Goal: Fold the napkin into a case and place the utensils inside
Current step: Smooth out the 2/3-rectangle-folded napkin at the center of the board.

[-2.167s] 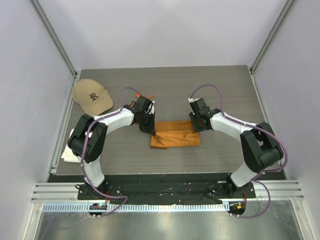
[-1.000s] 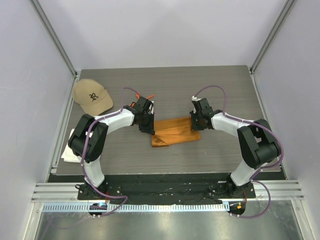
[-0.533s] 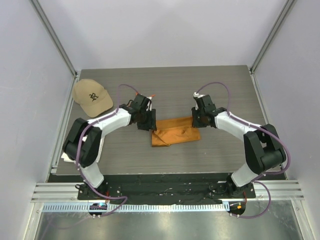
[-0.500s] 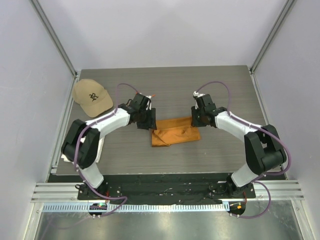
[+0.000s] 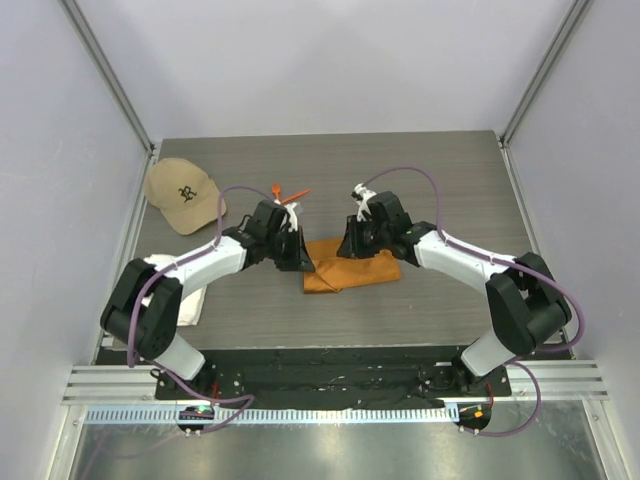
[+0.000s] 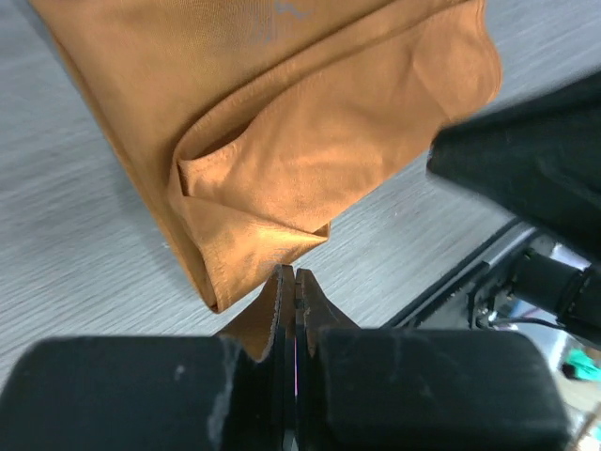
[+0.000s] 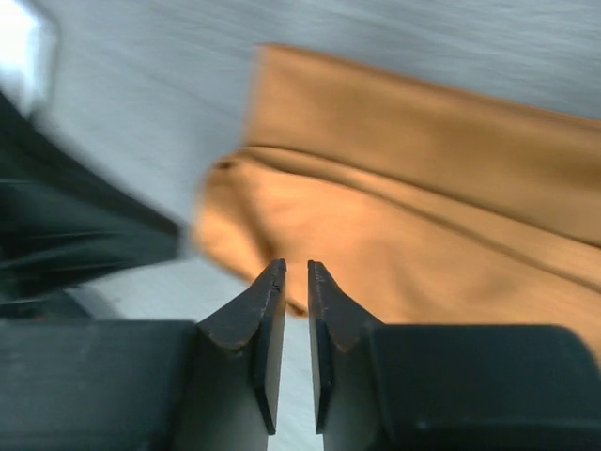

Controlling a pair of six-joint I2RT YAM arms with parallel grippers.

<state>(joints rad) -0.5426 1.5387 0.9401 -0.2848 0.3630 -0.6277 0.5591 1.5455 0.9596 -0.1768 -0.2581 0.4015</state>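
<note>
Left fingers (image 6: 317, 315) pressed together at the soft creased napkin's (image 6: 310, 141) corner; right fingers (image 7: 268, 319) narrowly parted, empty.

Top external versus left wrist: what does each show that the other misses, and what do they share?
Only top external: the cap, the white towel, an orange utensil beyond the left arm, and both whole arms. Only left wrist: the left gripper with its fingers pressed together at the napkin corner, though whether they pinch cloth is unclear, and a diagonal tuck in the fold. Both: the folded napkin lying on the grey table.
</note>
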